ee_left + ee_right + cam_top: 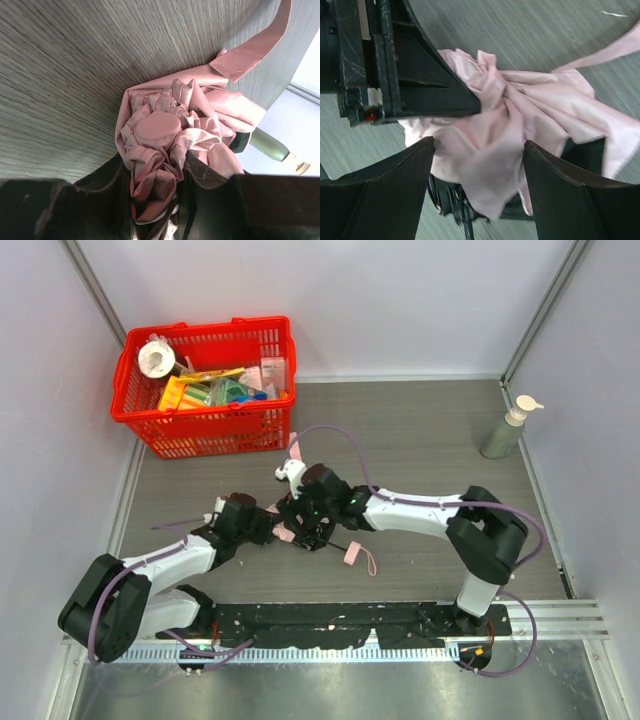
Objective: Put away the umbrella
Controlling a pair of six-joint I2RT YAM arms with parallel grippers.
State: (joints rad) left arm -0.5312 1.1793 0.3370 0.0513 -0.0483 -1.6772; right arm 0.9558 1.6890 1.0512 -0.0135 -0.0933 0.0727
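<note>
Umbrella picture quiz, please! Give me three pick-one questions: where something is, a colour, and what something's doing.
1. Where is the basket? A. far left corner of the table B. near right corner C. middle
2. What colour is the umbrella? A. blue B. pink C. yellow
3. The left gripper is: A. empty B. holding a cup C. pinching the umbrella

Answers: 1 A, it stands far back on the left; 2 B, its cloth is pale pink; 3 C, cloth is squeezed between its fingers.
</note>
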